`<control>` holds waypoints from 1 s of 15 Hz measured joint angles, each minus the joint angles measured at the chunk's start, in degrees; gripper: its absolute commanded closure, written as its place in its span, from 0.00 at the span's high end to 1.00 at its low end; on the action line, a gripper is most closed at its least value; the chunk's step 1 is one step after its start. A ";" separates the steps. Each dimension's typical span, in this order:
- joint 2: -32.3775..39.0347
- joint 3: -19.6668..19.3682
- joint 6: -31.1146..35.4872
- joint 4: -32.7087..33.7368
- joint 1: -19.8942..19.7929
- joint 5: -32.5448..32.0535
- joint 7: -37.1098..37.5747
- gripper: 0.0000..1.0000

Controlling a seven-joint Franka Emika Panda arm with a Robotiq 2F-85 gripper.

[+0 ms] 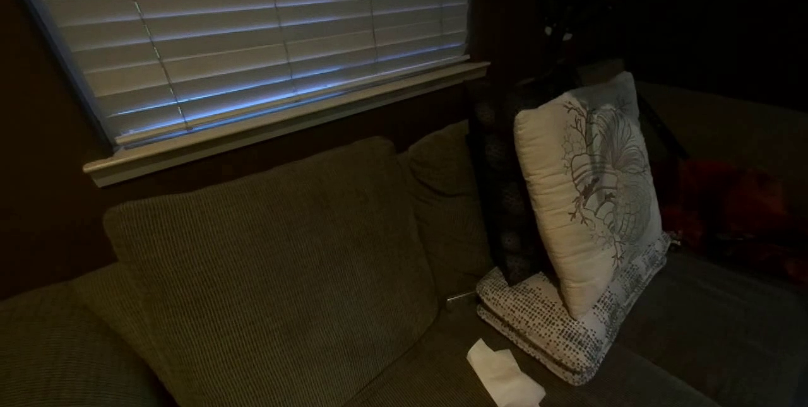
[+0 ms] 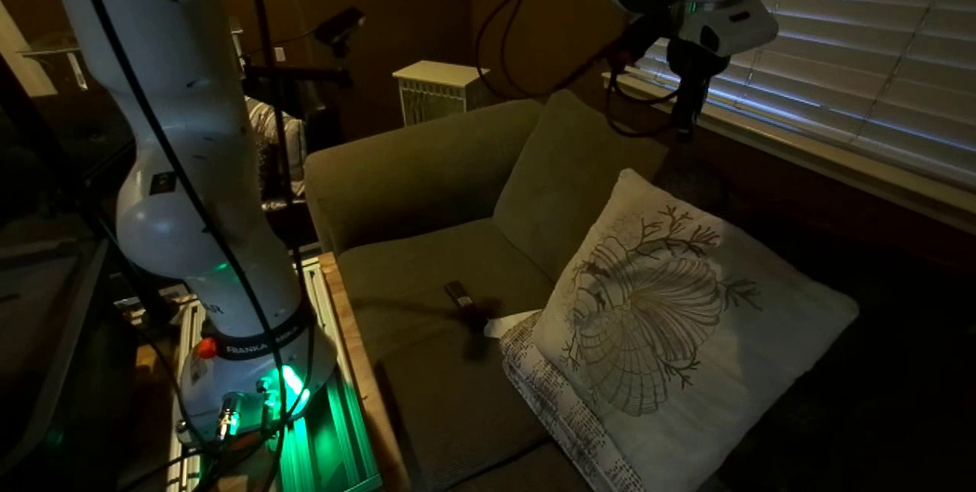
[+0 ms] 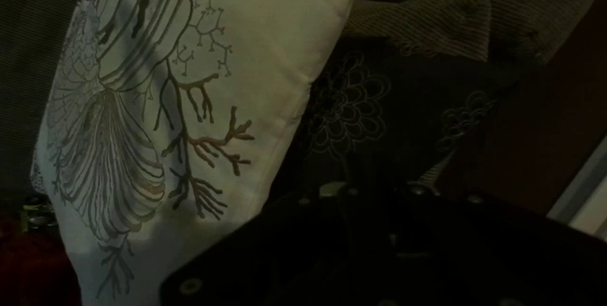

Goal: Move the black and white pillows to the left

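Observation:
A white pillow with a shell and coral print (image 1: 593, 186) leans on edge in both exterior views (image 2: 648, 309) and fills the left of the wrist view (image 3: 265, 59). A black pillow with pale flower outlines (image 1: 502, 186) stands behind it and shows in the wrist view (image 3: 412, 88). A white pillow with black dots (image 1: 530, 306) lies flat under both, its edge visible in an exterior view (image 2: 549, 408). My gripper (image 2: 684, 130) points down above the black pillow; its finger joints sit close together and look shut. Its tips (image 3: 379, 168) are lost in the dark; contact cannot be told.
A grey-brown sofa back cushion (image 1: 271, 255) stands beside the pillows. A white cloth or paper (image 1: 502, 372) and a dark remote-like item (image 2: 459, 295) lie on the seat. The window sill (image 1: 290, 120) runs behind the sofa. A sofa arm (image 2: 427, 172) is farther off.

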 measured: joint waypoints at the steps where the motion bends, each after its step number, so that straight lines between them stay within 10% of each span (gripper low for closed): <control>1: -0.34 0.00 0.00 -0.09 -0.06 -0.11 0.02 0.51; 8: 1.15 -2.48 0.02 -0.05 -2.04 -5.05 -0.04 0.98; 15: 7.38 -3.08 0.05 1.87 -2.48 -7.05 -1.57 1.00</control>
